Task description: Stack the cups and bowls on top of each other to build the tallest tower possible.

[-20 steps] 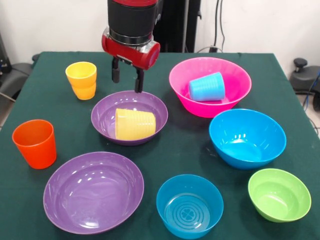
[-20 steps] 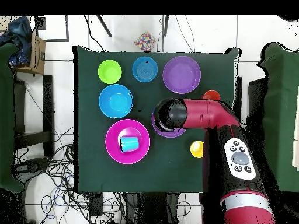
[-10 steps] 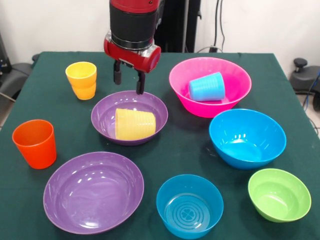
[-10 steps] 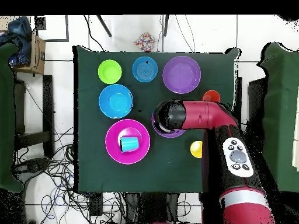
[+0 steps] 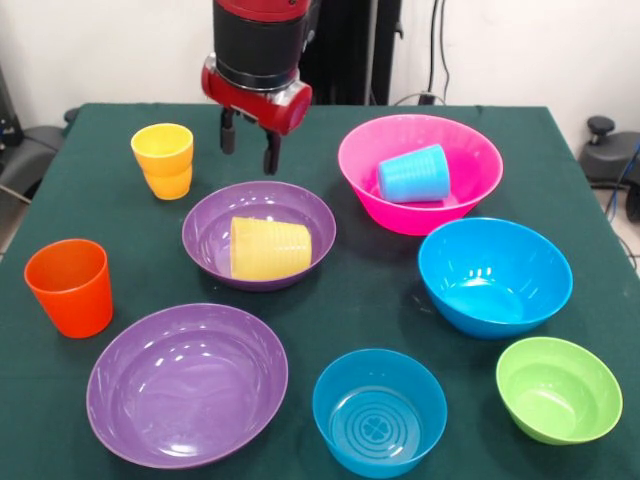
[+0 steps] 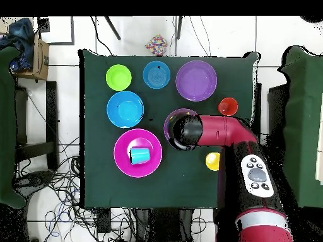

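My gripper hangs open and empty above the far rim of a purple bowl. In that bowl a ribbed pale yellow cup lies on its side. A light blue cup lies tipped in the big pink bowl. Two amber-yellow cups stand nested at far left, with the orange cup nearer. A second purple bowl, a small blue bowl, a small green bowl and a big blue bowl stand in front. In the overhead view the arm covers most of the purple bowl.
The green cloth covers the table. Chairs and cables surround the table in the overhead view.
The gripper has drawn back from the purple bowl's far rim, still open. The cups and bowls have not moved.
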